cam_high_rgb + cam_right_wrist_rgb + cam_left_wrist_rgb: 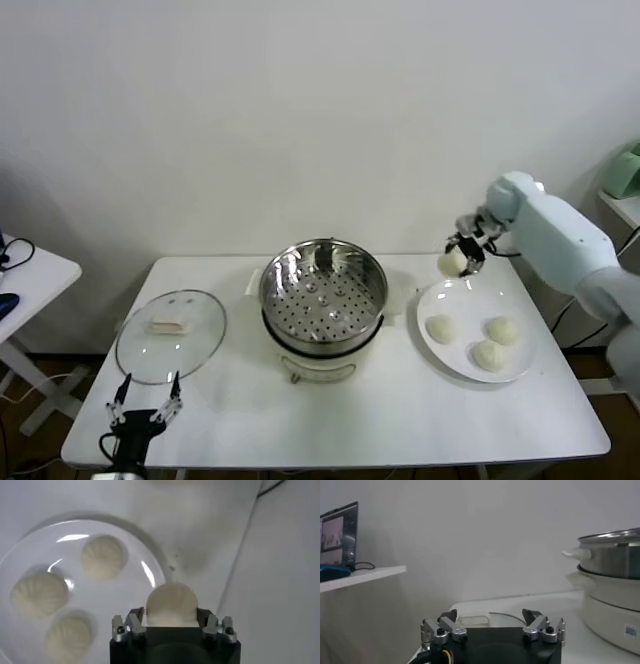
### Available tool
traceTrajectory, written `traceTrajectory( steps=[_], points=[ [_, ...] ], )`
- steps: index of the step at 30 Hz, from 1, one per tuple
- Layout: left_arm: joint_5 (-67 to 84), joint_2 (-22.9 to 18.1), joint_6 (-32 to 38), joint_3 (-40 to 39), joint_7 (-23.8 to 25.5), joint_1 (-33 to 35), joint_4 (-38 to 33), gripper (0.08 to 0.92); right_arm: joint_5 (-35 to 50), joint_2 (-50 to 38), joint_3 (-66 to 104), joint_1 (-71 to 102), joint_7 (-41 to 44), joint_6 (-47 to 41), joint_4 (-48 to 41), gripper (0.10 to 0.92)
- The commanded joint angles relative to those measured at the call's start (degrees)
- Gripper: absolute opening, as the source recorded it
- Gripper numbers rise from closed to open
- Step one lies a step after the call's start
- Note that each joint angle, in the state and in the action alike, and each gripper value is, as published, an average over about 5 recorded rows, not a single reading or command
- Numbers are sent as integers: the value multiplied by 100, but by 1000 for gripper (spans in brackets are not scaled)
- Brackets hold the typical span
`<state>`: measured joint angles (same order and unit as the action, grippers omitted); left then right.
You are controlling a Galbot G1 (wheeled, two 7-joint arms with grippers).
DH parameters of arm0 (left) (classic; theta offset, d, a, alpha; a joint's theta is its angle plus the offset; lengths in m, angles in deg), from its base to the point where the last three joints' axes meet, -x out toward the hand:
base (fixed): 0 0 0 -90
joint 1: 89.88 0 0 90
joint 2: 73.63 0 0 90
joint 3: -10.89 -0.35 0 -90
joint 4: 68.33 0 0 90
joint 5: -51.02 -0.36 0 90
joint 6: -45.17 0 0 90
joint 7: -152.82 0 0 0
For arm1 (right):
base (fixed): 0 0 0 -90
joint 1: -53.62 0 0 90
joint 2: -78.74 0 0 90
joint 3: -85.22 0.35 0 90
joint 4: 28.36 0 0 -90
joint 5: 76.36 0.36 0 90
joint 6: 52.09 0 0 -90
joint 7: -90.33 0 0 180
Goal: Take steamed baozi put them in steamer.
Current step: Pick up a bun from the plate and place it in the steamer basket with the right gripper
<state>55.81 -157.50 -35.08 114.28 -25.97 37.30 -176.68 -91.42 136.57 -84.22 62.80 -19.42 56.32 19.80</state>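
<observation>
My right gripper [462, 256] is shut on a cream-white baozi [451, 263] and holds it above the far left rim of the white plate [436, 352]; it shows in the right wrist view [171, 604] between the fingers. Three more baozi [441, 328] [503, 330] [489, 355] lie on the plate, also in the right wrist view [104, 556]. The steel steamer [323, 290] with its perforated tray stands at the table's middle, left of the held bun, with nothing on the tray. My left gripper [145, 403] is open and empty at the table's front left corner.
The glass lid [171, 334] with its pale knob lies flat left of the steamer, just beyond my left gripper. A white side table [25, 275] stands at the far left. The steamer's side [612, 580] shows in the left wrist view.
</observation>
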Motion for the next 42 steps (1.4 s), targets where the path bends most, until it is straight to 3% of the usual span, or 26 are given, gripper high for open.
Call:
traceTrajectory(
  steps=[1, 8, 19, 33, 42],
  points=[
    [-38, -6, -26, -18, -6, -3, -17, 823, 260, 124, -1237, -1257, 129, 283, 2118, 703],
    [-79, -23, -42, -57, -15, 9, -57, 823, -320, 907, -1183, -1018, 101, 623, 2463, 696],
    [-50, -18, -42, -45, -20, 57, -105, 823, -1444, 2142, -908, -279, -10, 1227, 1624, 696],
    [-27, -16, -38, -43, 3, 58, -145, 823, -2622, 2380, -802, 333, -274, 1598, 846, 696],
    [-28, 4, -17, -44, 31, 62, -132, 823, -2751, 2363, -701, 493, -325, 1612, 677, 696]
  ],
)
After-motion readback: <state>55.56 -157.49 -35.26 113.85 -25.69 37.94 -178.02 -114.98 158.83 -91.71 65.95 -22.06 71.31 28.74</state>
